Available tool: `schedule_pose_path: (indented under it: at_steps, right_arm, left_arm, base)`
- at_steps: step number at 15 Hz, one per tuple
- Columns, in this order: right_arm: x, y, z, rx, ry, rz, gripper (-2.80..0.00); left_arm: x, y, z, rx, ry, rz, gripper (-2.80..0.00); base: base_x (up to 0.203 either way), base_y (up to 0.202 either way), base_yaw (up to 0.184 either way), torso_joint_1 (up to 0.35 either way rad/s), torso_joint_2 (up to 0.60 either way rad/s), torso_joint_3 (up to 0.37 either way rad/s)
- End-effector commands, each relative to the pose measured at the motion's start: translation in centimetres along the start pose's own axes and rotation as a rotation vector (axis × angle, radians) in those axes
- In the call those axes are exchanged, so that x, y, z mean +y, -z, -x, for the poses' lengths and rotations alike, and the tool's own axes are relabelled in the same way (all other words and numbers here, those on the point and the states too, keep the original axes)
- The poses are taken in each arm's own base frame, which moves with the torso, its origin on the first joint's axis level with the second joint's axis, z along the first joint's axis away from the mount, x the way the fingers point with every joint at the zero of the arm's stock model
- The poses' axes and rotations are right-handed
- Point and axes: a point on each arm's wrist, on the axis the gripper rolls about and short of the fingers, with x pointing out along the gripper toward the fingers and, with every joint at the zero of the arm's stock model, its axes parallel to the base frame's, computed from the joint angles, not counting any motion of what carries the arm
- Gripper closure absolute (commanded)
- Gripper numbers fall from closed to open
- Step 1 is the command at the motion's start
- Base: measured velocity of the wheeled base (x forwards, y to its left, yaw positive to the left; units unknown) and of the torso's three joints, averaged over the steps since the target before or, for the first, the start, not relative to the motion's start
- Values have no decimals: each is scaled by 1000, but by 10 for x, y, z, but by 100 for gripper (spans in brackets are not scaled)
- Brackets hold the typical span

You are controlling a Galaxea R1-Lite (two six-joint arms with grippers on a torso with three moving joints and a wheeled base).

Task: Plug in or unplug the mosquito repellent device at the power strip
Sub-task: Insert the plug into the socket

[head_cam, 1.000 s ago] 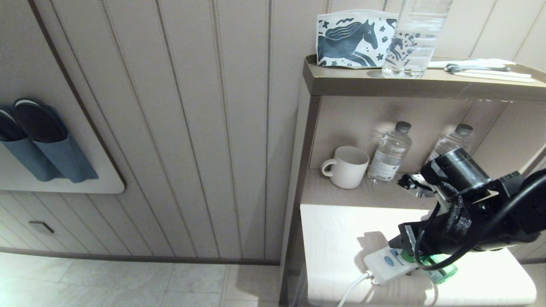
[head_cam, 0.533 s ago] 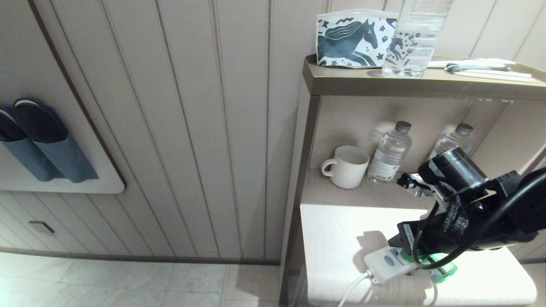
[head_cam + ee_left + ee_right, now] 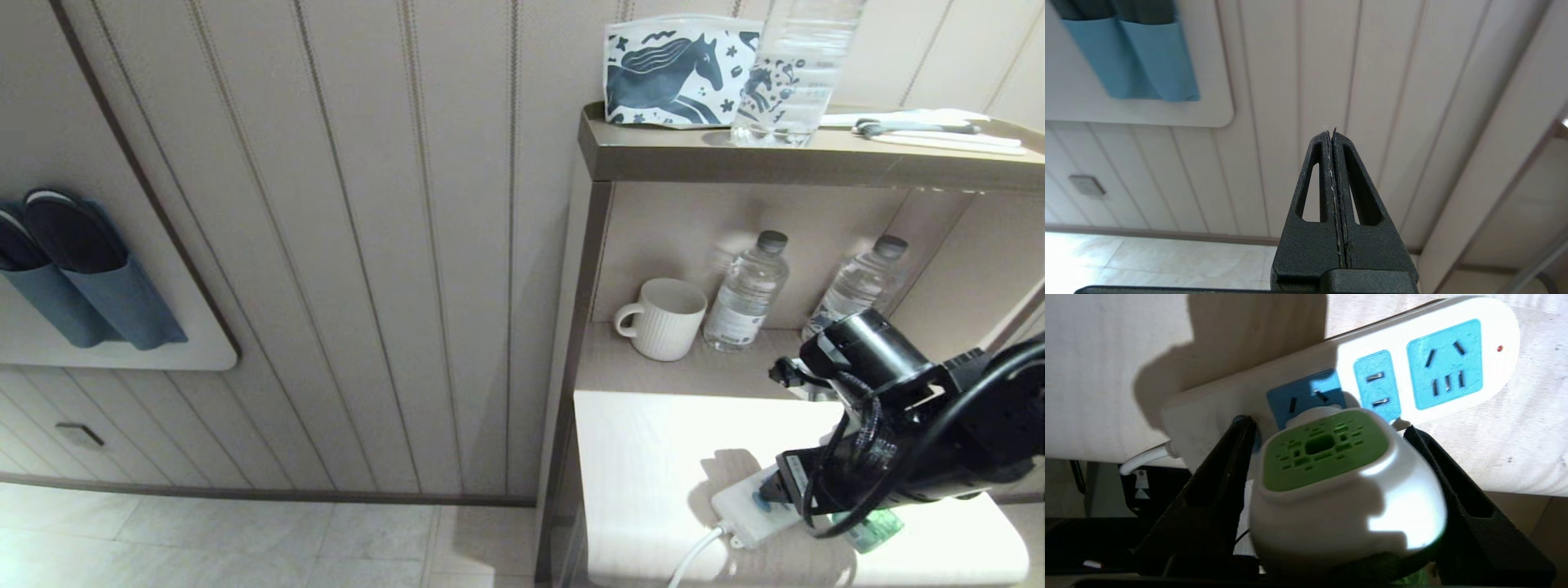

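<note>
Fingers of the right gripper (image 3: 1327,428) stand on both sides of the mosquito repellent device (image 3: 1339,482) in the right wrist view, one dark finger (image 3: 1216,477) to the left of it and one to the right. They are spread wide, and a thin gap shows beside the left finger, so I cannot tell if they squeeze the device or just sit next to it. The device has a white round head with a green middle full of little holes. It leans against the power strip (image 3: 1425,363) at the shaded blue socket panel, with two bright blue socket panels further to the right of the frame. I cannot tell if its pins are all the way in. In the head view the right gripper (image 3: 775,490) is in the lower right of the frame, low over the white tabletop (image 3: 645,457). The power strip (image 3: 739,510) pokes out from under the arm with its white cord (image 3: 694,559) running down to the bottom edge, and a bit of green bottle (image 3: 869,531) shows below the arm. A white mug (image 3: 661,318) and two water bottles (image 3: 747,294) stand on the shelf above. The left gripper (image 3: 1331,134) is away from the table, pointing at the striped wall, its two fingers pressed tight together with nothing between them.
</note>
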Motion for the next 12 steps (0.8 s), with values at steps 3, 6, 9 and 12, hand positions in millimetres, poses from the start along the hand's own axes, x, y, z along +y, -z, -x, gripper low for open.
schedule_pose_path:
  at_steps: [3,6,9,12]
  right_arm:
    - [5,-3,2,-12,-18,10,-280]
    - [6,-9,6,-39,-21,5,-280]
    - [5,-19,16,-89,-17,-5,-280]
    - [2,-25,26,-110,-6,-12,-280]
  left_arm:
    - [0,0,0,-1,-1,1,0]
    - [0,0,0,-1,-1,1,0]
    - [0,0,0,-1,-1,1,0]
    - [0,0,0,-1,-1,1,0]
  base:
    - [0,0,0,0,0,0]
    - [0,0,0,0,0,0]
    - [0,0,0,0,0,0]
    - [0,0,0,0,0,0]
